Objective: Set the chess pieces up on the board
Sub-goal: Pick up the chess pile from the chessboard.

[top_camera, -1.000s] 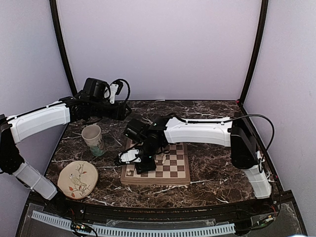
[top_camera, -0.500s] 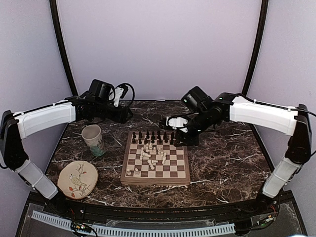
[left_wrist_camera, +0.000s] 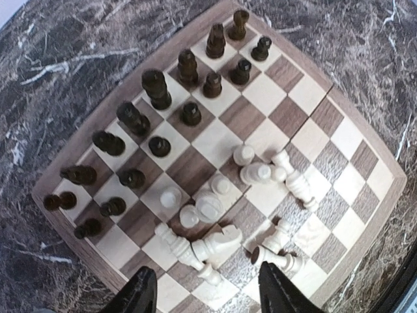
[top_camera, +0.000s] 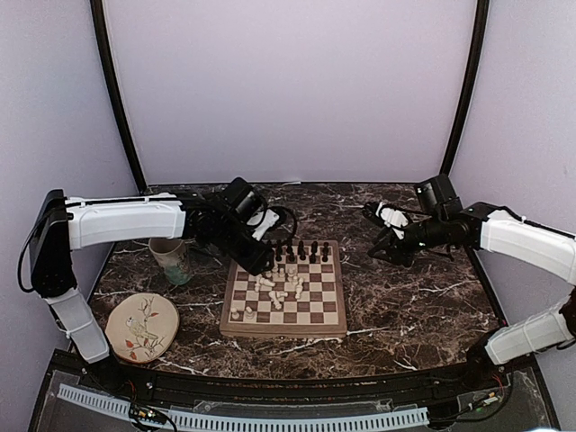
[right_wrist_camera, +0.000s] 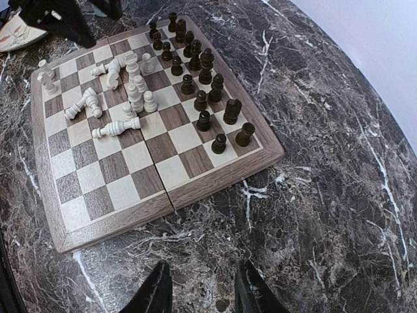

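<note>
The board (top_camera: 324,310) lies in the middle of the marble table. Dark chess pieces (top_camera: 292,252) stand in two rows along its far edge. Cream chess pieces (top_camera: 281,283) are heaped mid-board, several lying down, and two stand at the near left corner (top_camera: 241,313). My left gripper (top_camera: 261,261) hovers over the board's far left part, open and empty. In the left wrist view (left_wrist_camera: 207,297) it is above fallen cream pieces (left_wrist_camera: 215,244), with dark pieces (left_wrist_camera: 156,117) beyond. My right gripper (top_camera: 380,245) is open and empty over bare table right of the board (right_wrist_camera: 104,189), as the right wrist view (right_wrist_camera: 203,293) shows.
A pale mug (top_camera: 169,252) stands left of the board, under the left arm. A round beige bird-patterned plate (top_camera: 141,326) lies at the near left. Tent walls and black poles ring the table.
The left arm has swung from the back left to over the board's far left corner. The right arm has drawn back from the board to the table on its right.
</note>
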`<control>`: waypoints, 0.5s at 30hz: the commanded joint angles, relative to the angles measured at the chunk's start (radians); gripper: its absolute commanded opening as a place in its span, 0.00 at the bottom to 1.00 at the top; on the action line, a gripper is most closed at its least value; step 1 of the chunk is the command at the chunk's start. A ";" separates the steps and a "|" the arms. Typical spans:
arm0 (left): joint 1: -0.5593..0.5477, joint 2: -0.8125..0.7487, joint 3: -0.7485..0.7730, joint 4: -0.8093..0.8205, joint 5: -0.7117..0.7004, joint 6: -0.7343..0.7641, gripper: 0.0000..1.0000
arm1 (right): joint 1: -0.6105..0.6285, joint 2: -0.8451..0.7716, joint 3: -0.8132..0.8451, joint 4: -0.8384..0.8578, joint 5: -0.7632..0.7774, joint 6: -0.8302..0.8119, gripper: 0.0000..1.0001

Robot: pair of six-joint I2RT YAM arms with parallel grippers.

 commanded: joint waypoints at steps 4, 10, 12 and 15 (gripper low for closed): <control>-0.021 -0.044 -0.091 -0.107 -0.047 -0.125 0.52 | -0.009 -0.053 -0.037 0.105 -0.001 -0.016 0.35; -0.021 -0.004 -0.090 -0.133 -0.092 -0.224 0.47 | -0.009 -0.028 -0.033 0.093 -0.006 -0.029 0.35; -0.021 0.008 -0.085 -0.130 -0.093 -0.249 0.47 | -0.009 -0.029 -0.034 0.093 0.001 -0.033 0.35; -0.021 0.018 -0.082 -0.107 -0.084 -0.272 0.47 | -0.009 -0.034 -0.043 0.101 0.000 -0.033 0.35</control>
